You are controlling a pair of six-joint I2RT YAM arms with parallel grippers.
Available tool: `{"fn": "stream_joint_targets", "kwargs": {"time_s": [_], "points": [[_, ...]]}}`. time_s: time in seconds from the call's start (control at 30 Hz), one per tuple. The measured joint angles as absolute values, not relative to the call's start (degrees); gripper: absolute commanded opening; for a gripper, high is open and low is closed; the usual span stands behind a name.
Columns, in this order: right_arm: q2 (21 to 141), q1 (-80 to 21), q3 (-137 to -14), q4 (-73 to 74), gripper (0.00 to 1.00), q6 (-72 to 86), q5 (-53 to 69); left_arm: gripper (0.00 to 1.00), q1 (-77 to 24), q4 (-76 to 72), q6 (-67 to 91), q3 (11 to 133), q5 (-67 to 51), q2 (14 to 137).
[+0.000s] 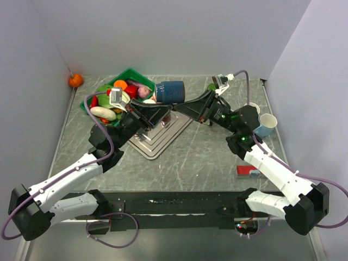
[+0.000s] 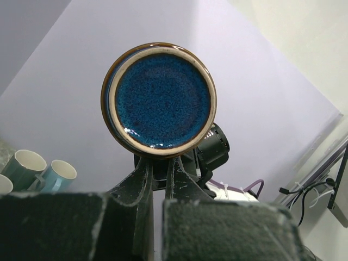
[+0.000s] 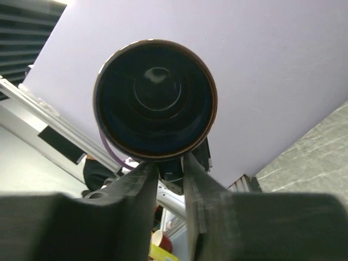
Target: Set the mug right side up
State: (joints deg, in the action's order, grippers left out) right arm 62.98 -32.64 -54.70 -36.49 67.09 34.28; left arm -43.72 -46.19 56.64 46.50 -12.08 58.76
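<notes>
**Inspector:** Where is the item?

**Assistant:** The dark blue glazed ceramic mug (image 1: 169, 91) is in the air on its side, clear of the grey marbled tabletop (image 1: 206, 155). Its base faces the left arm and its mouth faces the right.

**Inspector:** What is the grip?

**Assistant:** The left pincer (image 2: 159, 167) and right pincer (image 3: 168, 163) are both drawn narrow against its lower side and appear to pinch it there. The handle is hidden, so the exact hold is unconfirmed.

**Inspector:** Any hazards?

**Assistant:** In my judgement, if one pincer lets go before the other has firm purchase, the smooth glaze could slip. The mug would then drop onto the tabletop or the grey stepped metal plate (image 1: 155, 141) below the left arm. Opposed pulls could also twist it loose.

**Inspector:** And its condition?

**Assistant:** It has a speckled blue base inside a bare tan ring, a brown rim and a dark glossy interior. No chips are visible.
</notes>
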Motion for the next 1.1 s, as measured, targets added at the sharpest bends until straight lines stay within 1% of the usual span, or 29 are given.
{"fn": "stream_joint_targets", "kwargs": {"time_s": [0.03, 0.27, 0.3, 0.37, 0.4, 0.47, 0.5, 0.57, 0.6, 0.67, 0.7, 0.77, 0.8, 0.87, 0.9, 1.1], "points": [[63.0, -32.7, -54.7, -36.4, 0.01, 67.1, 34.2, 0.01, -43.8, -46.4, 56.8, 46.4, -11.9, 58.8], [63.5, -32.8, -54.7, -36.9, 0.00, 67.1, 33.4, 0.02, -43.9, -47.0, 58.2, 45.9, -10.6, 58.8], [63.5, -32.8, -54.7, -36.9, 0.00, 67.1, 33.3, 0.08, -43.9, -47.0, 58.2, 45.9, -10.6, 58.8], [63.5, -32.8, -54.7, -36.8, 0.00, 67.0, 33.2, 0.13, -43.9, -46.9, 58.1, 45.9, -10.6, 58.7], [63.5, -32.8, -54.7, -36.7, 0.00, 66.8, 33.0, 0.22, -43.9, -46.9, 57.9, 45.9, -10.5, 58.7], [63.2, -32.9, -54.7, -36.1, 0.00, 66.2, 32.6, 0.32, -43.9, -46.5, 57.5, 45.9, -10.3, 58.7], [63.0, -33.0, -54.6, -35.5, 0.00, 66.0, 32.3, 0.40, -43.9, -46.2, 57.2, 45.9, -10.3, 58.7], [62.3, -33.0, -54.6, -34.3, 0.00, 65.2, 30.8, 0.48, -44.2, -45.6, 56.3, 45.9, -11.1, 58.7], [62.1, -32.9, -54.6, -33.6, 0.00, 64.7, 29.9, 0.58, -44.5, -45.3, 56.0, 45.9, -11.4, 58.6], [61.5, -33.0, -54.6, -32.6, 0.00, 63.4, 28.2, 0.67, -44.9, -44.4, 55.1, 45.9, -12.4, 58.6], [61.2, -32.9, -54.6, -31.9, 0.00, 62.6, 27.1, 0.79, -45.1, -44.0, 55.0, 45.9, -12.7, 58.6], [60.3, -32.9, -54.5, -30.3, 0.00, 60.5, 24.9, 0.87, -45.6, -42.8, 54.5, 45.9, -13.3, 58.5], [59.8, -32.8, -54.5, -29.3, 0.00, 59.7, 24.1, 0.94, -45.6, -42.0, 54.2, 45.9, -13.3, 58.3], [58.5, -32.8, -54.5, -26.5, 0.00, 57.1, 22.3, 0.99, -45.6, -40.3, 53.5, 45.9, -13.0, 58.0], [57.9, -32.8, -54.6, -24.6, 0.00, 55.8, 21.5, 0.97, -45.6, -38.7, 53.1, 45.9, -12.5, 57.7], [54.9, -32.9, -59.9, -2.1, 0.00, 41.8, 12.6, 0.96, -45.6, -24.0, 48.8, 46.0, -4.7, 53.7]]}}
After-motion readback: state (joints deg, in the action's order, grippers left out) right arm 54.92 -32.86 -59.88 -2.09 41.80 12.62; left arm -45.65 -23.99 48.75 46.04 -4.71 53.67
